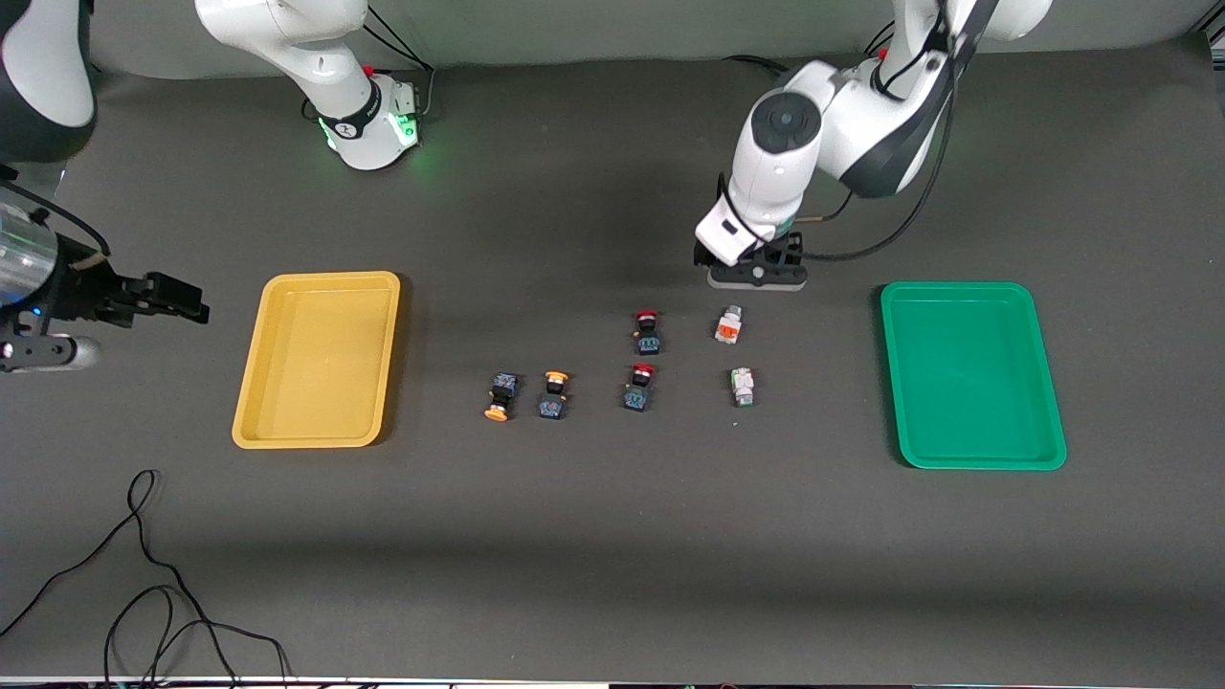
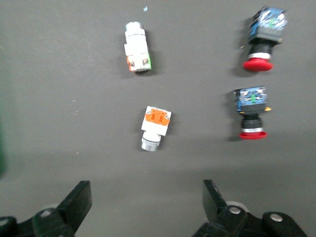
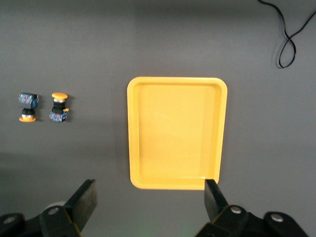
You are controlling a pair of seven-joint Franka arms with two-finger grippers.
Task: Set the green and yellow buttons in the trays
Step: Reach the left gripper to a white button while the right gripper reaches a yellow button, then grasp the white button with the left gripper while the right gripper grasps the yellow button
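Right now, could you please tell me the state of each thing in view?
yellow tray: empty
green tray: empty
yellow-capped buttons: lying on table
white buttons: lying on table
red-capped buttons: lying on table
left gripper: open
right gripper: open

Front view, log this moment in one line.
left hand open over table by white orange-marked button | right hand open beside empty yellow plastic tray | buttons untouched

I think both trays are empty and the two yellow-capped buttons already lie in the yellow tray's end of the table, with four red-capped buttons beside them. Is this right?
Not quite: the front view shows two red-capped buttons, not four. The trays are empty, and the yellow-capped buttons lie nearer the yellow tray's end.
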